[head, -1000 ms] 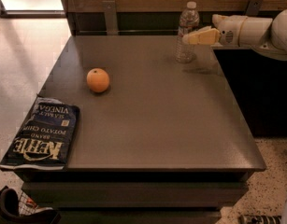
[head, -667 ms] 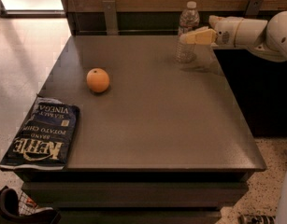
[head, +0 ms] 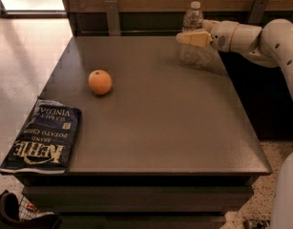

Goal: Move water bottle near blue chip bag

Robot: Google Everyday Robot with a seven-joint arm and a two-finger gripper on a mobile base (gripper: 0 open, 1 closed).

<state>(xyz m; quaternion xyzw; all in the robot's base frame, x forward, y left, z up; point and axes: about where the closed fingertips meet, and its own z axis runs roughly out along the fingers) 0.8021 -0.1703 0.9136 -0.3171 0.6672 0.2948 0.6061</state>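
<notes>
While the water bottle [head: 193,19] stands unmoved, the tool [head: 190,37] has edged across it; its grip I cannot tell; the chip bag [head: 41,140] remains well apart.

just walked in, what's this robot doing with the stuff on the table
A white robot arm reaches in from the right, its gripper at the small clear plastic water bottle standing at the far edge of the dark table. The flat navy Kettle chip bag lies at the near left corner, a round orange between them. The bottle isn't near the bag yet.
</notes>
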